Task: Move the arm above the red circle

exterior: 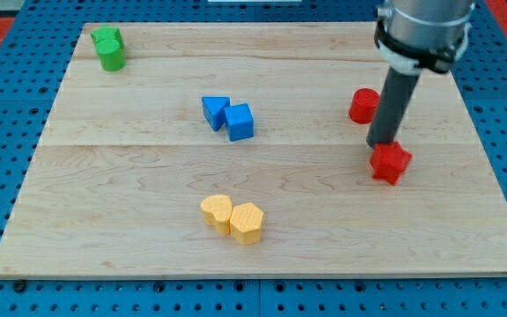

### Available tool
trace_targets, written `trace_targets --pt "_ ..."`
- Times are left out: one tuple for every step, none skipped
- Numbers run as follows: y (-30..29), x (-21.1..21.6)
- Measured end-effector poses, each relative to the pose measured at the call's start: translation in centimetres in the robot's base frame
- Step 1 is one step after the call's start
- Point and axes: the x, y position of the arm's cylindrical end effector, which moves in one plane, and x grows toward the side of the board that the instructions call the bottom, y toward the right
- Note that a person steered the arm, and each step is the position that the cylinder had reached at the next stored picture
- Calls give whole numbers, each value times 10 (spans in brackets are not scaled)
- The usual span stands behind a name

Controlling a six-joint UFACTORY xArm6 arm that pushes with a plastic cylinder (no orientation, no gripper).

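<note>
One red circle sits just left of my tip.

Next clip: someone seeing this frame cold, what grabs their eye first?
The dark rod coming down from the view's top right, with my tip planted between two red blocks: the red circle just above and to its left, and another red block touching it below. After that, the paired blocks: two blue blocks mid-board, two yellow blocks near the bottom, and green blocks in the top-left corner.
</note>
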Motion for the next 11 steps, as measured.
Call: trace_targets --pt "12 40" --pt "3 50" --pt "20 -11" --pt "91 -35" --pt "106 -62" --pt "84 -109" --pt "75 -136" --pt "66 -151" --pt "64 -160" --pt "58 -114" --pt "39 -108"
